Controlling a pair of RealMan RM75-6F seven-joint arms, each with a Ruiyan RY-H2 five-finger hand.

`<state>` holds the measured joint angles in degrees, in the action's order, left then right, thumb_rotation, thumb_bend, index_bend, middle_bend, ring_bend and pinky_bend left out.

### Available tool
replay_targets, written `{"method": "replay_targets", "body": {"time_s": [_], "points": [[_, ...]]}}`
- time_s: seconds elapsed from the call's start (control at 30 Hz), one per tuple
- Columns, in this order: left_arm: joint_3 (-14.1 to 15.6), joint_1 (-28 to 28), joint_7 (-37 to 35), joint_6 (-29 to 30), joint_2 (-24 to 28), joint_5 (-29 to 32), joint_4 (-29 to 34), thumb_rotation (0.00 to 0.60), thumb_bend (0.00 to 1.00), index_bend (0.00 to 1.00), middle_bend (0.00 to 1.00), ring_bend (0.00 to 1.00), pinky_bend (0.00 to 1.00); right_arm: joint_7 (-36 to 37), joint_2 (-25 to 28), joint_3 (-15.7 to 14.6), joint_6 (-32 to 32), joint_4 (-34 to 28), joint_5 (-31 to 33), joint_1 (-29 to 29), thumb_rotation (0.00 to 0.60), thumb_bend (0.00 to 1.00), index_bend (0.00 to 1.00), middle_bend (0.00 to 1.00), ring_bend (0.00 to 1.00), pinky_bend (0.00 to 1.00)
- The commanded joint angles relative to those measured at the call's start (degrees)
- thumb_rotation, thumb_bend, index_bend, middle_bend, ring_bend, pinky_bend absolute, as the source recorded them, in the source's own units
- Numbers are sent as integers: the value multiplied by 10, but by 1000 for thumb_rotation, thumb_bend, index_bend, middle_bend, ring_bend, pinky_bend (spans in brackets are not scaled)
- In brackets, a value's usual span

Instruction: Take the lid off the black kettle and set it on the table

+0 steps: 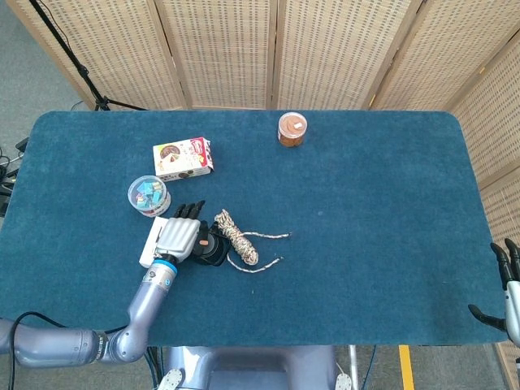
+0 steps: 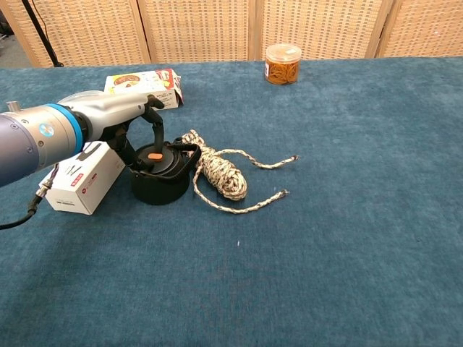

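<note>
The black kettle stands upright on the blue table, its lid with an orange knob still seated on top. My left hand is over the kettle's left side, with dark fingers pointing down at the lid near the knob. I cannot see a firm grip on the lid. In the head view the left hand covers only the kettle's left edge, fingers spread. My right hand hangs at the table's right edge, fingers apart and holding nothing.
A coiled patterned rope lies against the kettle's right side. Just left of the kettle, under my forearm, sits a white box. Behind are a snack box, a clear tub of clips and a jar of rubber bands.
</note>
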<state>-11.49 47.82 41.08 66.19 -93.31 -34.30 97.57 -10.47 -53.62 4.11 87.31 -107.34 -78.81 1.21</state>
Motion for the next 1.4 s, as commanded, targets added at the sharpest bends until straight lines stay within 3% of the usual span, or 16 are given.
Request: {"method": "replay_targets", "body": {"time_s": [0.03,0.77,1.17,1.4], "points": [[0,2,4,4,-3,6,-2,600,348,529,0,0,0,1,0,0,0,0,0,0,600,0,0,0,0,0],[-2,2,-1,17,5,3,11,600,350,616,0,0,0,2,0,-1,2,0,-3,1,600,0,0,0,0,0],[-3,-10,-20,24,43,-16,52,600,350,616,0,0,0,-3,-2,-2,0,-1,-3,0,600,0,0,0,0,0],[13,-35,-58,20,89,-59,82,600,350,616,0,0,0,-12,-6,-4,-2,-3,-5,-2,600,0,0,0,0,0]]}}
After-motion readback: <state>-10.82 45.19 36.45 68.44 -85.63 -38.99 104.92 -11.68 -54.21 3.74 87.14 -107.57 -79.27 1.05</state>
